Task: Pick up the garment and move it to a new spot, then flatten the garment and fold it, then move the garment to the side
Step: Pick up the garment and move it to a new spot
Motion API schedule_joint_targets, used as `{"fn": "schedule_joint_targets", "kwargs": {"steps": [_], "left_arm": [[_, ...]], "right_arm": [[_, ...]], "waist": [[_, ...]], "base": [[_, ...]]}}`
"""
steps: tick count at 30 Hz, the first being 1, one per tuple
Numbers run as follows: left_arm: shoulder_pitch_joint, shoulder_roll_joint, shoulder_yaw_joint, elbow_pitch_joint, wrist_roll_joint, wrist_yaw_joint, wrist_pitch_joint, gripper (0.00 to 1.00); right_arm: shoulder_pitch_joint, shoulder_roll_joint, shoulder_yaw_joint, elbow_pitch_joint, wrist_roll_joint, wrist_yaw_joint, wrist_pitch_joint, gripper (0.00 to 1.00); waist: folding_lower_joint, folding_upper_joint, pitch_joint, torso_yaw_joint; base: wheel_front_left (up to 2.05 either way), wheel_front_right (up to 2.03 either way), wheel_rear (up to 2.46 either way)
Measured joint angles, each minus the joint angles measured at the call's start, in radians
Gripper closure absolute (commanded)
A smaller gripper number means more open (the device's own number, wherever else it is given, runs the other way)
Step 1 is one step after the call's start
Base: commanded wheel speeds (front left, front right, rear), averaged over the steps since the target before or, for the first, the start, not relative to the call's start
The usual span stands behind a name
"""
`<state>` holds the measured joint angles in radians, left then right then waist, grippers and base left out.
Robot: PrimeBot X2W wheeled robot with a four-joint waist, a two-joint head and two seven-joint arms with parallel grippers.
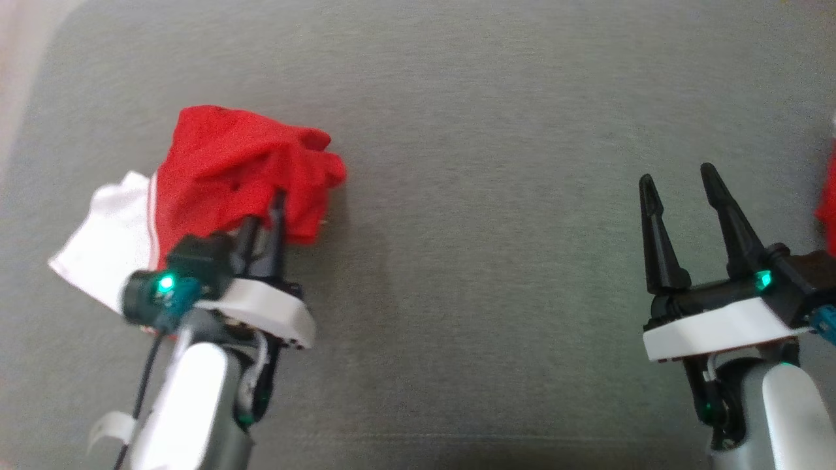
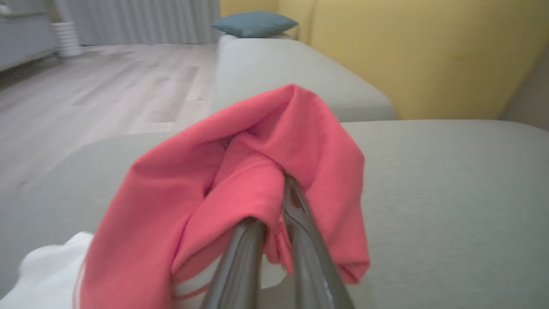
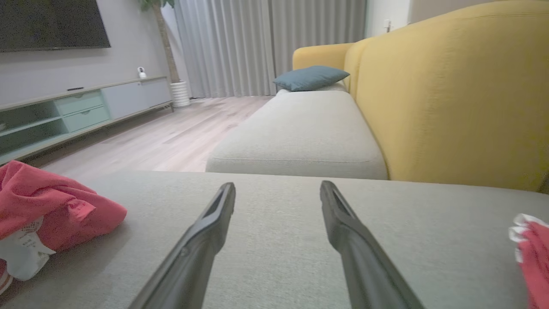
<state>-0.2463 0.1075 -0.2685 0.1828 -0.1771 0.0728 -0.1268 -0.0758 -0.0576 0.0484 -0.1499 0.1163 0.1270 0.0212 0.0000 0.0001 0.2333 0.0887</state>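
Left fingers (image 1: 277, 228) pinch the red garment (image 1: 228, 156) (right fingers (image 1: 656, 241) spread)

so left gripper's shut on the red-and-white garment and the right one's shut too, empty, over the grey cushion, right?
No. The right gripper is open, fingers spread with nothing between them, as the right wrist view shows. The left gripper is shut on the red-and-white garment, over the grey cushion.
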Motion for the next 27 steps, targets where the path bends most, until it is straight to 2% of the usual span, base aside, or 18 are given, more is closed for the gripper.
{"fn": "schedule_joint_targets", "kwargs": {"steps": [6,11,18,19,20,21,27], "left_arm": [[-0.02,-0.028,-0.119,-0.029,0.016,-0.048,0.03,1.0],[-0.105,-0.037,-0.201,-0.028,0.036,-0.083,0.057,1.0],[-0.163,-0.046,-0.244,0.044,0.043,-0.109,0.083,1.0],[-0.165,-0.045,-0.247,0.058,0.044,-0.109,0.083,0.75],[-0.167,-0.045,-0.248,0.067,0.044,-0.109,0.083,0.1],[-0.167,-0.044,-0.253,0.074,0.045,-0.109,0.083,0.0],[-0.167,-0.038,-0.288,0.085,0.061,-0.122,0.055,0.0]], "right_arm": [[0.0,0.006,0.008,0.019,0.032,0.0,-0.025,0.0],[-0.002,0.009,0.007,0.041,0.073,0.0,-0.061,0.0],[-0.021,0.01,0.01,0.093,0.124,0.0,-0.111,0.0],[-0.022,0.01,0.011,0.099,0.128,0.0,-0.119,0.0],[-0.022,0.01,0.011,0.104,0.131,0.0,-0.124,0.0],[-0.022,0.01,0.01,0.109,0.132,0.0,-0.128,0.0],[-0.034,0.011,0.007,0.128,0.129,0.0,-0.137,0.0]], "waist": [[0.0,0.0,0.003,-0.126],[0.0,0.0,0.029,-0.243],[0.0,0.0,0.091,-0.378],[0.0,0.0,0.103,-0.391],[0.0,0.0,0.113,-0.4],[0.0,0.0,0.122,-0.408],[0.0,0.0,0.137,-0.385]], "base": [[0.0,0.0,0.0],[0.0,0.0,0.0],[0.0,0.0,0.0],[0.0,0.0,0.0],[0.0,0.0,0.0],[0.0,0.0,0.0],[0.0,0.0,0.0]]}}
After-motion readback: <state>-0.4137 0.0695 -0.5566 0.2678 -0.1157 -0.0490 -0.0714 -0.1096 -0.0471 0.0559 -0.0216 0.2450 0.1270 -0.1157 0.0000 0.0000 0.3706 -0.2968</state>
